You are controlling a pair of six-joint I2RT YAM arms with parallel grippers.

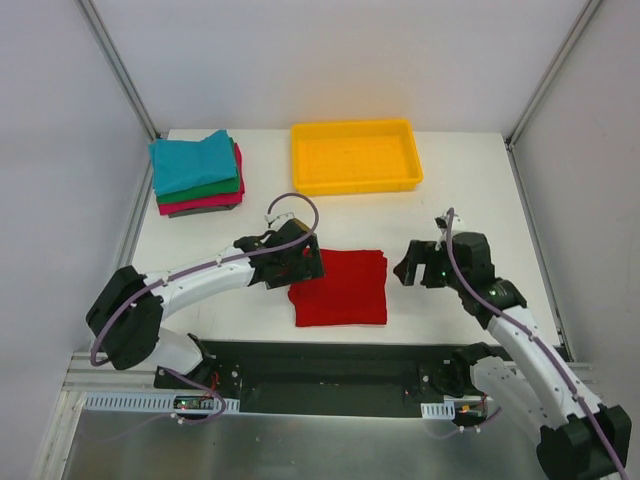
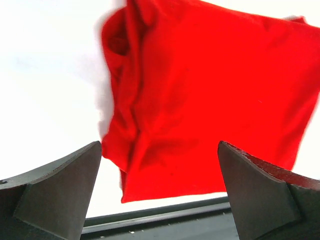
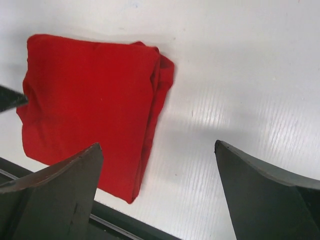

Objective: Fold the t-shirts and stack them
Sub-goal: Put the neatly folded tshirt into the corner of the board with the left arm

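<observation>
A bright red t-shirt [image 1: 340, 287] lies folded into a rough square on the white table near the front edge; it also shows in the left wrist view [image 2: 200, 95] and the right wrist view [image 3: 90, 105]. A stack of folded shirts, teal [image 1: 193, 160] on green on pink-red, sits at the back left. My left gripper [image 1: 300, 266] is open and empty at the red shirt's left edge; its fingertips [image 2: 75, 185] frame the shirt. My right gripper [image 1: 412, 268] is open and empty just right of the shirt.
A yellow plastic tray [image 1: 355, 155] stands at the back centre. The black mounting rail [image 1: 330, 365] runs along the table's near edge. Grey walls and metal frame posts close in the sides.
</observation>
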